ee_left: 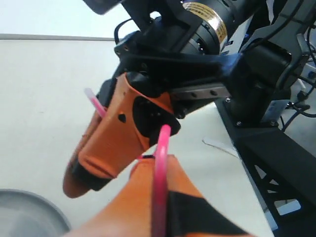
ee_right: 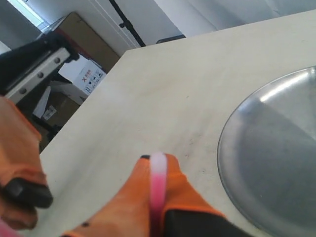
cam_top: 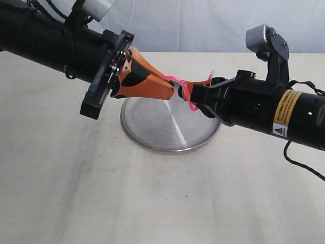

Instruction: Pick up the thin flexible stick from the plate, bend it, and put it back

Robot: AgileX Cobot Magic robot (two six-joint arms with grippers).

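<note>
The thin pink stick [cam_top: 183, 90] hangs bent in a curve above the steel plate [cam_top: 152, 129], held between both grippers. My left gripper [cam_top: 172, 87] is shut on one end of it; the left wrist view shows the stick [ee_left: 160, 182] clamped between the orange fingers, with the right gripper's orange fingers [ee_left: 106, 148] close in front. My right gripper [cam_top: 200, 86] is shut on the other end. Its whitish tip [ee_right: 158, 165] pokes out past the orange fingertips, with the plate [ee_right: 276, 168] below and to the side. The two grippers nearly meet over the plate.
The pale table [cam_top: 76, 193] spreads around the plate. Off the table edge in the wrist views stand a cardboard box [ee_right: 81, 74] and a black metal frame [ee_left: 276, 148]. A black cable [cam_top: 299, 162] trails under the right arm.
</note>
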